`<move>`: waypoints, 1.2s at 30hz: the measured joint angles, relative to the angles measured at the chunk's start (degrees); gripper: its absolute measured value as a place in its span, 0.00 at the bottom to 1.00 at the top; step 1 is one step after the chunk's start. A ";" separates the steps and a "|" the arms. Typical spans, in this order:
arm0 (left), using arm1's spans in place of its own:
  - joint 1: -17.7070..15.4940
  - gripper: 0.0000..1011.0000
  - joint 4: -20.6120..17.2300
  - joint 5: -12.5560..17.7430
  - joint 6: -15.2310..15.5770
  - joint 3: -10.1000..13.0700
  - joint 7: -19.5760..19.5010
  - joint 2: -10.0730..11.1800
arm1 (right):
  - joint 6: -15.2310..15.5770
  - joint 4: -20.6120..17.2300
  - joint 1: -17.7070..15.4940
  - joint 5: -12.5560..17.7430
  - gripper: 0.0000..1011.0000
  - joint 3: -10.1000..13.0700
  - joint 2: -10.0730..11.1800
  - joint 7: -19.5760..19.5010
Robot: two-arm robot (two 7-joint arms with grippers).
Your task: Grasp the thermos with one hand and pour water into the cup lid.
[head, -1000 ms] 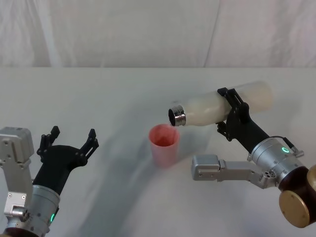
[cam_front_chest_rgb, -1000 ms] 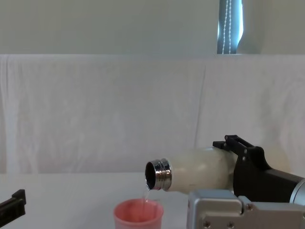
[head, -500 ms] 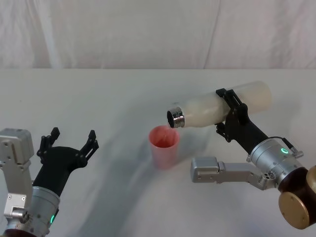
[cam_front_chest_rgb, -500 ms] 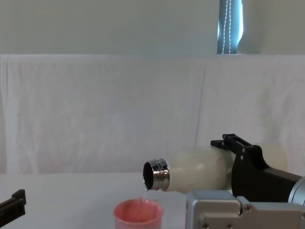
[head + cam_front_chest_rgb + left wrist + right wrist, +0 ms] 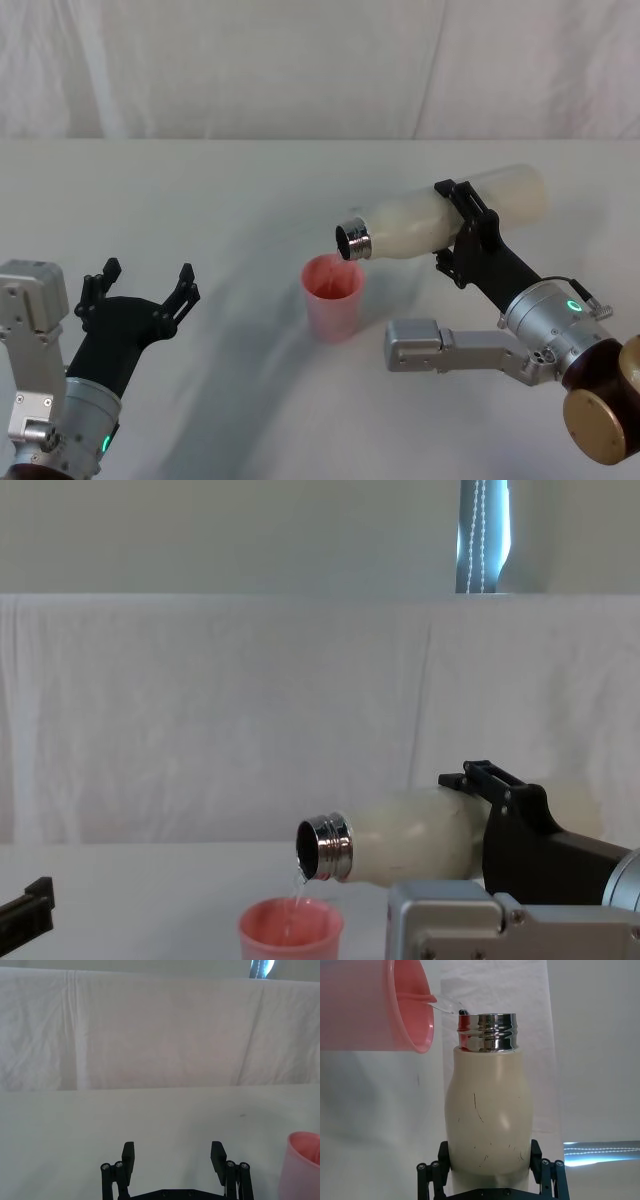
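Note:
The cream-white thermos (image 5: 440, 217) lies tipped almost flat above the table, its steel neck (image 5: 354, 239) just over the pink cup lid (image 5: 333, 295). My right gripper (image 5: 466, 230) is shut on the thermos body. In the chest view a thin stream of water falls from the thermos neck (image 5: 325, 848) into the cup lid (image 5: 290, 932). The right wrist view shows the thermos (image 5: 489, 1120) between the black fingers (image 5: 431, 1176), with water running into the cup lid (image 5: 375, 1005). My left gripper (image 5: 140, 285) stands open at the near left, away from both.
A white cloth hangs as a backdrop behind the table. The left wrist view shows the cup lid (image 5: 303, 1165) off to one side of the open left gripper (image 5: 174, 1155). A grey arm link (image 5: 440, 348) lies near the cup.
The thermos has shifted slightly to the left, its neck now lower and further over the cup lid. Water keeps running. The left arm has not moved.

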 joint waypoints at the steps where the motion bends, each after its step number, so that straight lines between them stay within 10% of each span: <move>1: 0.00 0.99 0.00 0.00 0.00 0.00 0.00 0.00 | 0.01 -0.01 0.00 -0.01 0.95 0.00 0.01 0.00; 36: 0.00 0.99 0.00 0.00 0.00 0.00 0.00 0.00 | -2.33 -0.61 -2.08 5.22 0.95 2.04 -1.78 -1.00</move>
